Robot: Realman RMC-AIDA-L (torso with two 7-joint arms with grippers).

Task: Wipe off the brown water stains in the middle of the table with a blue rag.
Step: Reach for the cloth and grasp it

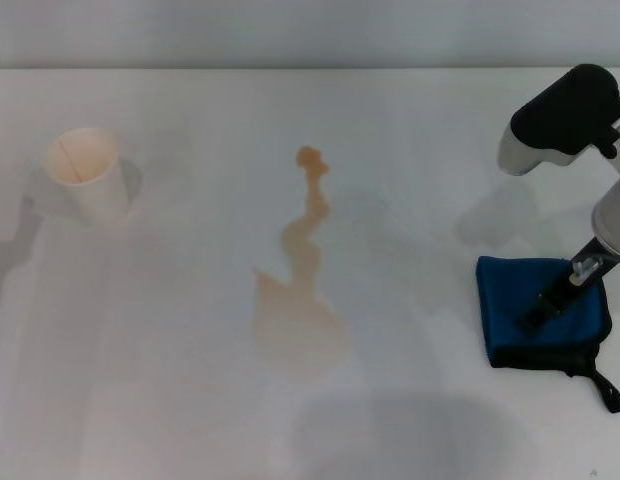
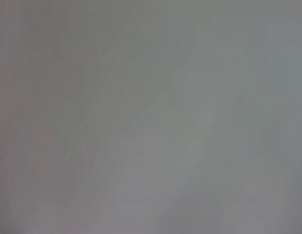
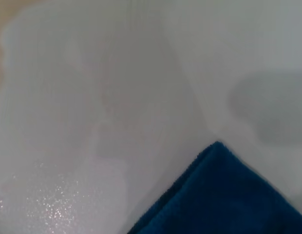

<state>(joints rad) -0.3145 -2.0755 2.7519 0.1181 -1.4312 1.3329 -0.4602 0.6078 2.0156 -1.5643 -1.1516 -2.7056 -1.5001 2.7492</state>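
Note:
The brown water stains lie in the middle of the white table, a wide blob with a thin wavy tail running toward the far side. The blue rag lies flat at the right, its black loop tag pointing toward the near edge. My right gripper reaches down from the right onto the rag's top. The right wrist view shows a corner of the rag on the white surface. My left gripper is out of view; the left wrist view shows only a plain grey surface.
A white paper cup stands upright at the far left of the table. The table's far edge runs along the top of the head view. The right arm's grey and black body hangs over the far right.

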